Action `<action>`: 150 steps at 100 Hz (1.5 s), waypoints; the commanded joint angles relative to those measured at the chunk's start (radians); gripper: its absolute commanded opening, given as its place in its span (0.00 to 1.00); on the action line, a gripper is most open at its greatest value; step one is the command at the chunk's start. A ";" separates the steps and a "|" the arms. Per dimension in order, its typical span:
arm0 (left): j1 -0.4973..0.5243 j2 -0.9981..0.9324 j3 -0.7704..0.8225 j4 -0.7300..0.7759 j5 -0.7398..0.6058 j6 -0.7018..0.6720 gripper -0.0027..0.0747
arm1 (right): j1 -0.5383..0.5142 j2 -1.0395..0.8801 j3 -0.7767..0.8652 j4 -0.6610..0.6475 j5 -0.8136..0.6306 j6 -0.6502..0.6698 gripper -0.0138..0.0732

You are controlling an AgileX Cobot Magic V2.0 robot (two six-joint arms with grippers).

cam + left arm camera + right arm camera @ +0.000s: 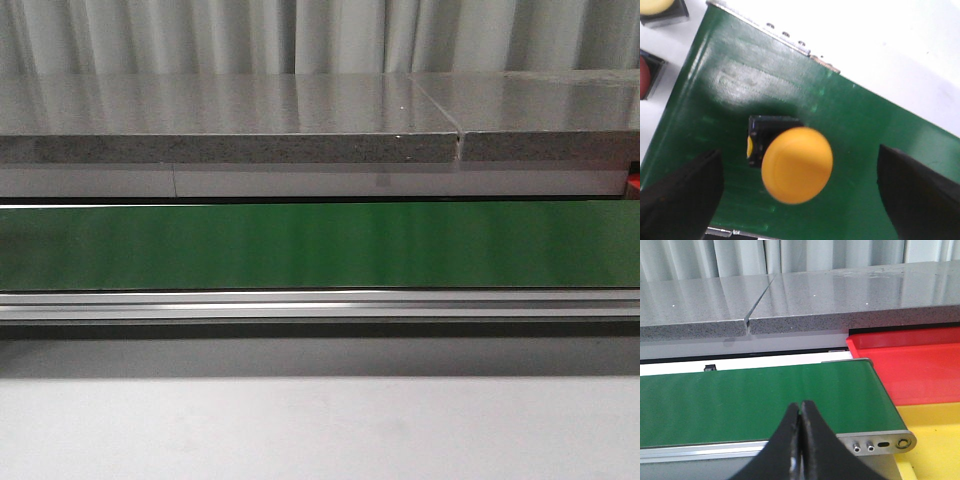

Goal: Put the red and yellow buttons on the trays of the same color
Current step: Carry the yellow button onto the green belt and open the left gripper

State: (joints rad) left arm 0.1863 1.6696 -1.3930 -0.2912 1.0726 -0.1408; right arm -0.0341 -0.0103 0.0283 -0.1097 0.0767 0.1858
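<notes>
round glossy yellow button [797, 165], square black base, on smooth green belt [860, 130]

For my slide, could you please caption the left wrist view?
Open left pincer straddles a yellow button on the green belt.

text: none legible | belt [320, 245]: unmarked | yellow button [797, 164]: seemingly blank, view blurred
</notes>
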 commanded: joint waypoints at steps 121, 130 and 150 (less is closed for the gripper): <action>0.350 -0.110 0.072 0.212 0.195 -0.010 0.81 | -0.006 -0.008 -0.016 -0.009 -0.077 -0.010 0.08; 0.397 -0.116 0.110 0.212 0.195 -0.010 0.81 | -0.006 -0.008 -0.016 -0.009 -0.077 -0.010 0.08; 0.466 -0.118 0.192 0.225 0.170 -0.036 0.81 | -0.006 -0.008 -0.016 -0.009 -0.077 -0.010 0.08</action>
State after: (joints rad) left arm 0.6331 1.5965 -1.2052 -0.0586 1.2267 -0.1618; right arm -0.0341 -0.0103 0.0283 -0.1097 0.0767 0.1858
